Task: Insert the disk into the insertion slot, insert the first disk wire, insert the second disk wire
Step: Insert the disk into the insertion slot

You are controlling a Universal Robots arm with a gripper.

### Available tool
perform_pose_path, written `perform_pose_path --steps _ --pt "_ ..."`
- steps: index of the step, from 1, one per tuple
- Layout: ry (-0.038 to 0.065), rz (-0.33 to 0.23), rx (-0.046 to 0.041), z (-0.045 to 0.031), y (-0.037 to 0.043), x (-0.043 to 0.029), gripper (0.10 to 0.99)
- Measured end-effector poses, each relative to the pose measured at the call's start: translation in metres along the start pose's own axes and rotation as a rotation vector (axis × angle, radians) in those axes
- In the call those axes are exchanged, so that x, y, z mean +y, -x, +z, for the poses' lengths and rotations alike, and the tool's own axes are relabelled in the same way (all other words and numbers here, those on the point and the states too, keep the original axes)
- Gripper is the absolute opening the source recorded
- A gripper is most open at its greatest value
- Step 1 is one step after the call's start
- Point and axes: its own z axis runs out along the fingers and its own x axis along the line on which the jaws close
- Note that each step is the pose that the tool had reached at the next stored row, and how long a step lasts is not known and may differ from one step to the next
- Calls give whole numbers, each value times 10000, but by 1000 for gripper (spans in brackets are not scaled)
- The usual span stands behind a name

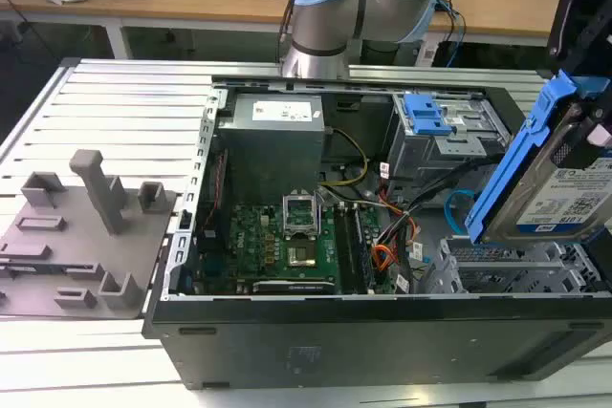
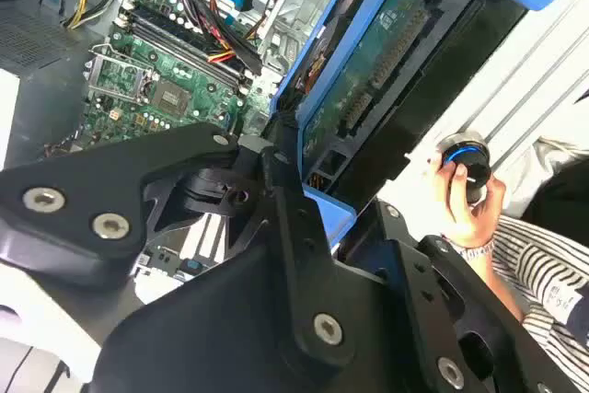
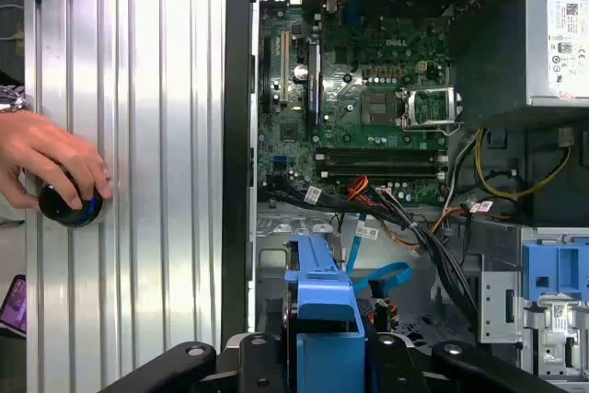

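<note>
My gripper [image 1: 585,140] is shut on the disk [image 1: 564,193], a silver drive with a white-and-blue label in a bright blue carrier [image 1: 512,164]. It hangs tilted just above the insertion slot [image 1: 507,269], a silver perforated cage at the near corner of the open computer case on the exterior view's right. The second wrist view shows the disk's green underside [image 2: 386,52], and the first wrist view its blue carrier edge [image 3: 322,296]. The second disk wire [image 1: 459,203] loops light blue behind the slot, loose [image 3: 382,275]. A bundle of red, orange and black wires [image 1: 387,236] lies beside it.
A taller grey cage with a blue latch [image 1: 426,114] stands behind the slot. The motherboard [image 1: 287,241] and power supply [image 1: 277,136] take up the case's left half in the exterior view. A grey fixture plate [image 1: 76,236] lies on the exterior view's left. A person's hand [image 3: 46,158] rests on a knob [image 3: 66,207] outside the case.
</note>
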Motion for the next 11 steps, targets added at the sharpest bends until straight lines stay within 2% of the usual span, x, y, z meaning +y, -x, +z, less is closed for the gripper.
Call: perform_pose_path --steps 4,11 --pt "-1 0 1 105 1 -4 365" --pt "0 0 0 152 1 -6 365"
